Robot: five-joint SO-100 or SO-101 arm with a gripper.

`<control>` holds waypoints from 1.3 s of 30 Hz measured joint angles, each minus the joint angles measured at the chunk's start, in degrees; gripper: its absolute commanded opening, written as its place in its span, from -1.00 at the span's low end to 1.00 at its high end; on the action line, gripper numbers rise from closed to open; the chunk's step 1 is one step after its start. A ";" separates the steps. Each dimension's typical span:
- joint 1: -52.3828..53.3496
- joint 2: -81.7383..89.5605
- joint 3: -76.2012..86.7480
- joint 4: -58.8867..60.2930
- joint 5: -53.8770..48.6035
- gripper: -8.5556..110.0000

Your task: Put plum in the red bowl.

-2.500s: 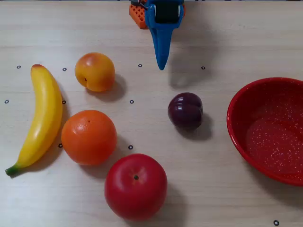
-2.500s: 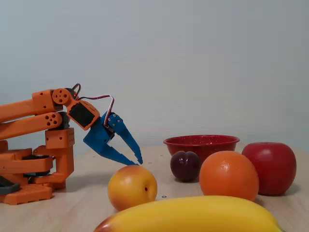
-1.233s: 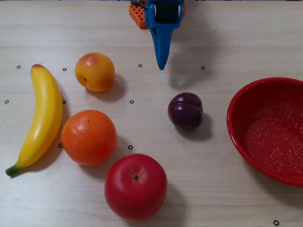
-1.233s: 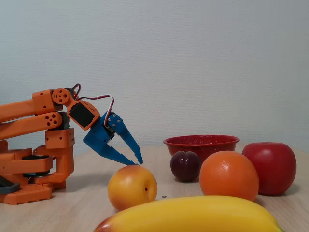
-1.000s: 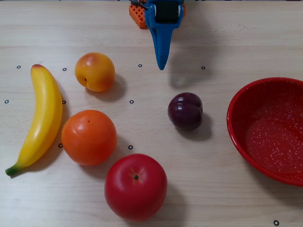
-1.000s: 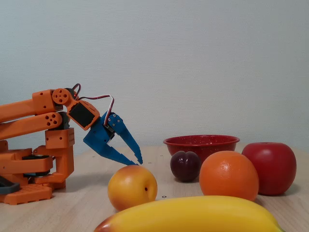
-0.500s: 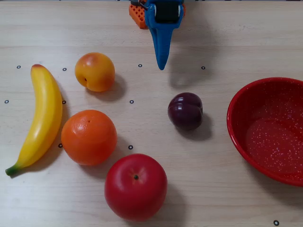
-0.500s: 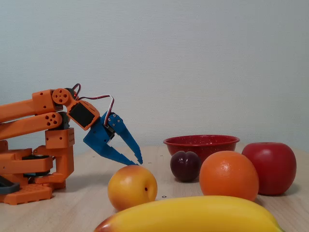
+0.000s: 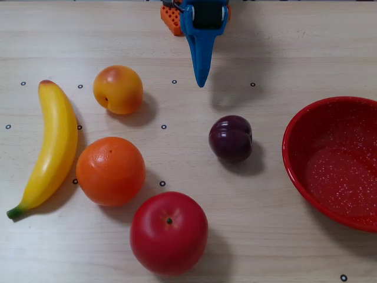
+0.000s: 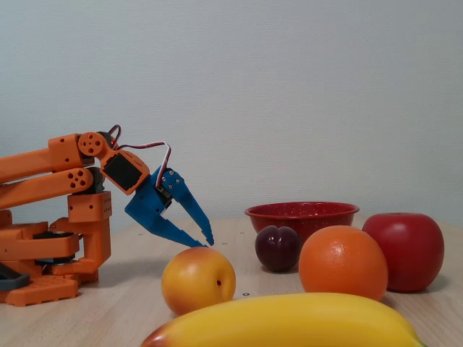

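Looking from the fixed view's near edge of the tabletop (image 9: pixel 265 35), we count one banana (image 10: pixel 289 322), one peach (image 10: pixel 198 280), one orange (image 10: pixel 343 262) and one apple (image 10: pixel 404 250). Farther back, one plum (image 9: pixel 230 137) lies mid-table, apart from the one red bowl (image 9: pixel 306 177) at the overhead view's right edge. On the left, our gripper (image 10: pixel 205 242) hangs empty by the arm's edge, fingertips (image 10: pixel 210 237) nearly meeting.

In the overhead view the plum (image 9: pixel 230 138) lies mid-table, left of the bowl (image 9: pixel 294 171) and apart from it; the peach (image 9: pixel 118 89), orange (image 9: pixel 111 171) and apple (image 9: pixel 169 233) lie further left; the banana (image 9: pixel 51 147) lies leftmost; the gripper (image 9: pixel 201 81) hangs at the top edge.
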 measured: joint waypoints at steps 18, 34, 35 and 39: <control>-0.09 0.00 0.00 0.00 -0.09 -0.86; -3.52 -3.96 -5.71 0.00 -8.09 -0.86; -4.31 -5.01 -6.42 0.00 -9.05 -0.86; -5.19 -7.38 -7.12 -0.09 -9.23 -0.86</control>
